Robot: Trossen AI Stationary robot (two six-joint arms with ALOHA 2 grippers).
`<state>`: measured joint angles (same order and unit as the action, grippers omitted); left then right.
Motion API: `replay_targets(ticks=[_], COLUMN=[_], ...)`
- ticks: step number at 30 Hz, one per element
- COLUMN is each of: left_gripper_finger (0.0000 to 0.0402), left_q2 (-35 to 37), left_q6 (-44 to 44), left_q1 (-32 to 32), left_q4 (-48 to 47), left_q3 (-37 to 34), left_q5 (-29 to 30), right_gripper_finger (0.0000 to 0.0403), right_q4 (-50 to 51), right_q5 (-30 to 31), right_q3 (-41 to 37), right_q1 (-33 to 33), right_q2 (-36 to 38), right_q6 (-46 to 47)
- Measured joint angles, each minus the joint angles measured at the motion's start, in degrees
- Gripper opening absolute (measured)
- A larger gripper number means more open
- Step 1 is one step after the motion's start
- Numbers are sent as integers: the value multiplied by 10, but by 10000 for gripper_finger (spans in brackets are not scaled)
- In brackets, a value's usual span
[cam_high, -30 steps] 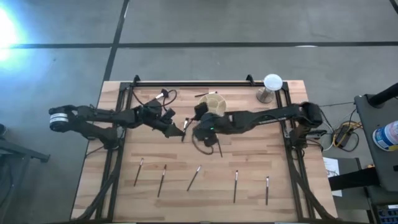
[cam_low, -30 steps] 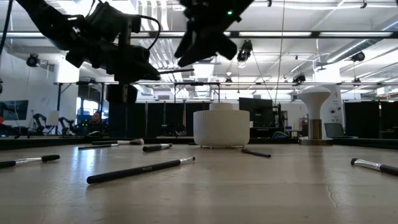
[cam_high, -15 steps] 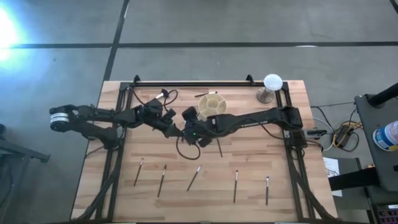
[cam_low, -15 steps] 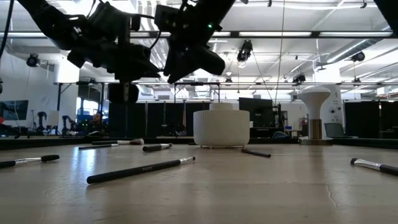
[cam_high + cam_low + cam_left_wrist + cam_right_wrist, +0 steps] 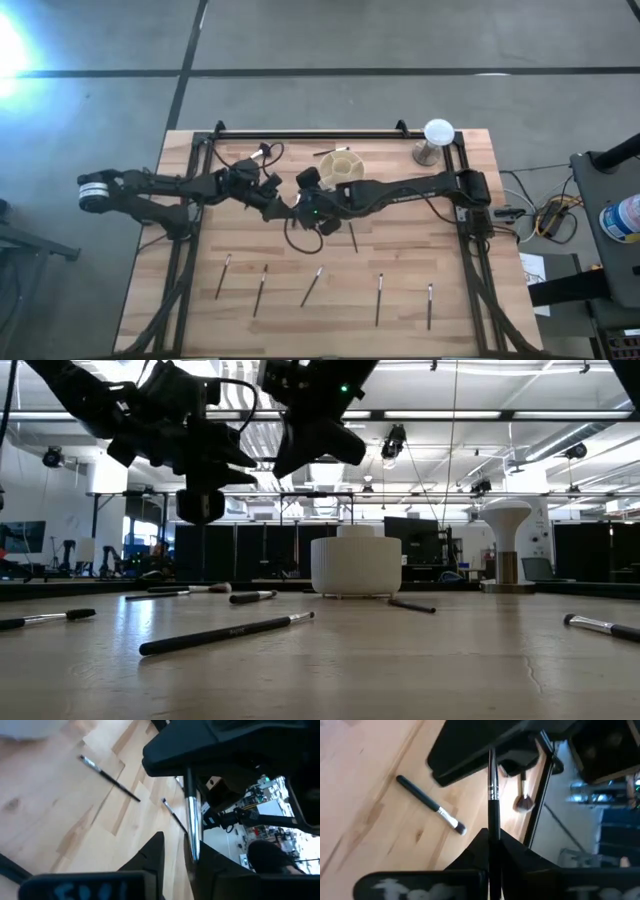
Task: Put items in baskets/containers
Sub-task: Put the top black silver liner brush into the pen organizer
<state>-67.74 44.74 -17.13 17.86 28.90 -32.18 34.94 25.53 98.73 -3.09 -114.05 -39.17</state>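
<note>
While partly behind the right arm, cream holder (image 5: 343, 166), contents unclear

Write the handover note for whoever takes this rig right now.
Right end effector: shut on a thin brush, in the air over the table, beside the cream holder.
Left end effector: close against the right one, fingers parted around the same brush; this looks like a hand-over.
Done: no brush shows standing in the holder.
Left: this brush, then the row of five brushes at the front, one by the right arm, one at the back near the holder, one at the back left by the left arm, and one on the table under the grippers.
</note>
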Motion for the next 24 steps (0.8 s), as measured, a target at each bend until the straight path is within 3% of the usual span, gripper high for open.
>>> replay_targets(ticks=[5,11,19,24], left_gripper_finger=[83,81,33,3], left_q2=[44,83,74,62], left_q6=[-65,-167,-187,-202], left_q1=[-8,-9,-10,-12], left_q4=[-28,-12,194,277], left_q3=[-1,-15,-86,-122], left_q5=[28,85,119,160], right_gripper_finger=[14,14,14,13], right_q4=[-3,-118,-416,-639], right_q5=[-5,-5,-53,-102], right_q3=[-59,-215,-475,-617], right_q1=[14,37,86,137], right_q2=[61,183,353,398], right_q6=[70,141,225,279])
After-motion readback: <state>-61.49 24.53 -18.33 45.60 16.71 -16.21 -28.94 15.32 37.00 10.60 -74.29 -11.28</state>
